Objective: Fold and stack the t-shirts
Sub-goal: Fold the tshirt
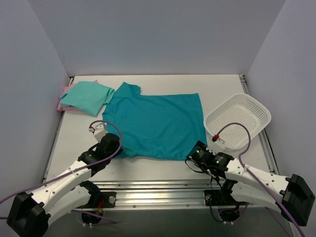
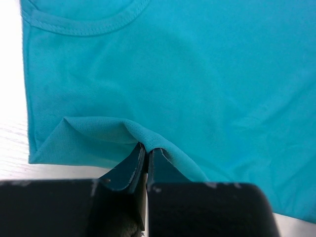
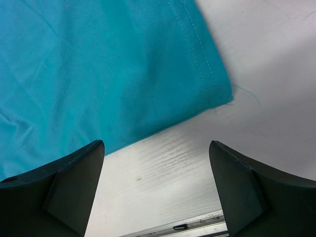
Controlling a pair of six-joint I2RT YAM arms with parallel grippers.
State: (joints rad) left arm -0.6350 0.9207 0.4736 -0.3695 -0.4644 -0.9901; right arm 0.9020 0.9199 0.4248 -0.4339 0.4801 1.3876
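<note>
- Spread flat across the middle of the desk [image 1: 148,168]: the deep teal t-shirt [image 1: 158,123], neck opening toward the left, hem toward the right, one short sleeve reaching toward the far edge.
- In the far-left corner: the mint green t-shirt [image 1: 88,97], folded, lying on top of the pale pink t-shirt [image 1: 61,104]. Only a thin pink strip showing along the left side. Mint cloth just beside the teal shirt's far sleeve, perhaps touching it.
- On the right side of the desk: a white perforated basket [image 1: 256,111], its near-left corner close to the teal hem.
- At the near-left corner of the teal shirt: the left hand [image 1: 114,145], reaching in from the lower left.
- From the left wrist: left hand [image 2: 146,152] closed tight, both fingers [image 2: 129,170] pressed together on a raised fold of teal cloth at the shirt's near edge. Cloth drawn up into a small ridge running left and right of the pinch. Stitched neckline curving across the top of that view, bare desk along the left.
- At the near-right corner of the teal shirt: the right hand [image 1: 195,150], low over the desk.
- From the right wrist: right hand [image 3: 155,150] spread wide, gripping nothing. Bare desk between the two dark fingers [image 3: 74,182]. Stitched hem corner of the teal shirt just ahead, toward the right finger but apart from it.
- Left finger of the right hand overlapping the teal cloth in that view; cannot tell whether touching it.
</note>
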